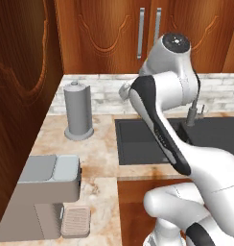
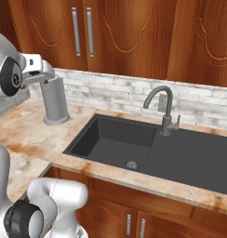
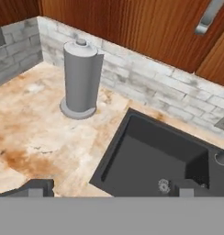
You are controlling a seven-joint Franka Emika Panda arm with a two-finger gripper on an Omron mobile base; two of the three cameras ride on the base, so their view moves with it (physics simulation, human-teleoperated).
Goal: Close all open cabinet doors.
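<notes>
A tall reddish-brown cabinet door (image 1: 23, 86) with a carved arch stands shut over the left end of the counter. At the back, a pair of cabinet doors (image 1: 109, 33) lies flush, their silver bar handles (image 1: 140, 33) side by side. More flush doors (image 2: 134, 37) run along the wall above the sink. My gripper (image 3: 111, 189) is open, its two dark fingertips (image 3: 38, 188) wide apart with nothing between them. It hangs above the counter, pointing down at the sink's left corner. The hand (image 2: 38, 67) sits high, beside the paper towel holder.
A grey paper towel holder (image 1: 79, 110) stands on the marble counter (image 1: 97, 153) near the brick backsplash. A dark sink (image 2: 115, 144) with a curved faucet (image 2: 164, 109) lies to the right. A grey coffee machine (image 1: 44, 192) sits at the front left.
</notes>
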